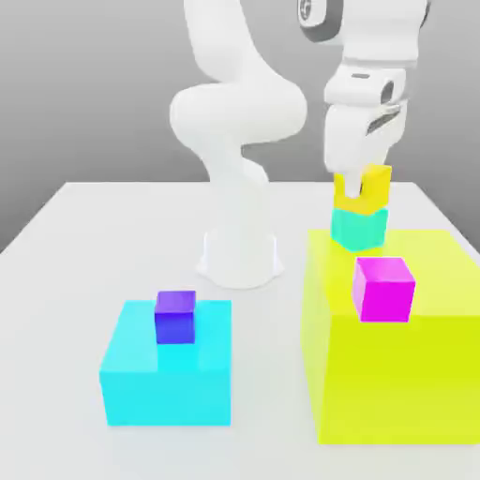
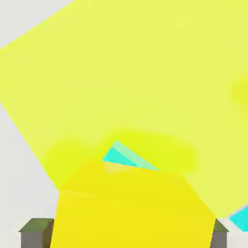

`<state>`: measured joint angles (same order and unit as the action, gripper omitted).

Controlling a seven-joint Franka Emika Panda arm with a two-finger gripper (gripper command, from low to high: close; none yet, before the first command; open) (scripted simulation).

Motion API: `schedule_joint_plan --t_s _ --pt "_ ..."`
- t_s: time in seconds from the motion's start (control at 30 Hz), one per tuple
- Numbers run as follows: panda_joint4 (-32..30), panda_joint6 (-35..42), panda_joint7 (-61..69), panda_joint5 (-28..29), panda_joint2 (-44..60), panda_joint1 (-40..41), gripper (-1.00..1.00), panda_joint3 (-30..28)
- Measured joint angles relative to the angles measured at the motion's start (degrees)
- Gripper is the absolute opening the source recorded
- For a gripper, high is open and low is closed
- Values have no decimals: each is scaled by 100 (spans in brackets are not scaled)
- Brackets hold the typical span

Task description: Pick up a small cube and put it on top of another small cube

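Four small cubes and two large blocks stand on the white tabletop [image 1: 66, 225]. The small ones are a yellow-orange cube [image 1: 364, 187], a teal cube [image 1: 358, 228], a magenta cube [image 1: 383, 288] and a purple cube [image 1: 175, 316], one of each. The large ones are a yellow-green block [image 1: 394, 375] toward the exterior view's right and a cyan block [image 1: 167, 375] toward its left.

The yellow-orange cube sits on top of the teal cube, which stands at the far edge of the yellow-green block's top; the magenta cube rests near that top's front edge, and the purple cube on the cyan block.

The exterior view alone gives the whole stack, the magenta and purple cubes and the arm. The hand view looks straight down on the yellow-orange cube [image 2: 135, 208], a sliver of the teal cube [image 2: 121, 156] peeking past it (plus a bit of the cyan block [image 2: 240, 219]), with dark fingertips [image 2: 36, 232] on either side.

The gripper [image 1: 356, 180] points downward over the stack, its fingers flanking the yellow-orange cube; whether they still press it I cannot tell.
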<state>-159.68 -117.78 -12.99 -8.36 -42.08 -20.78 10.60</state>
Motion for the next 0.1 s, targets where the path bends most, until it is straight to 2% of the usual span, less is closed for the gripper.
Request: schedule_joint_plan --t_s 0.1 --pt "6 8 -3 20 -8 6 100 6"
